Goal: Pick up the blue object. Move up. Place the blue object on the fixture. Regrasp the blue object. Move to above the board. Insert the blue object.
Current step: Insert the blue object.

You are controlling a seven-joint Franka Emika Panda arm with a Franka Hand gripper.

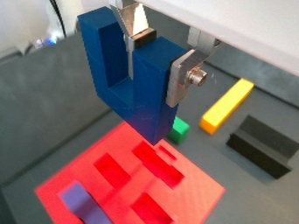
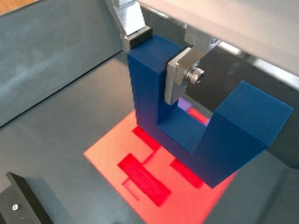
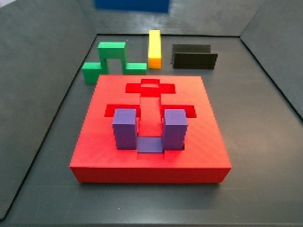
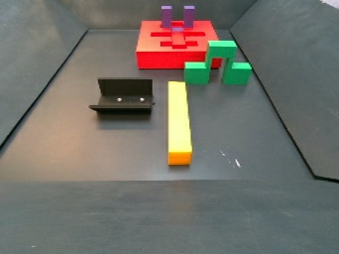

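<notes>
My gripper (image 1: 162, 59) is shut on one prong of the dark-blue U-shaped object (image 1: 117, 70), with a silver finger on each side of that prong. It holds the object high above the red board (image 1: 70, 179). The other prong hangs free in a wrist view (image 2: 239, 122), where the gripper (image 2: 159, 57) and the board (image 2: 111, 149) also show. The board's cross and slot recesses lie under the block. In a side view only a blue patch (image 3: 130, 3) shows at the upper edge above the board (image 3: 101, 133). The black fixture (image 3: 196, 58) stands beyond the board, bare; it also shows in the other views (image 4: 126, 97) (image 1: 263, 144).
A purple U-shaped block (image 3: 144, 129) stands in the board's near recess. A green stepped block (image 3: 106, 58) and a yellow bar (image 3: 154, 49) lie on the floor beyond the board. Grey walls ring the floor.
</notes>
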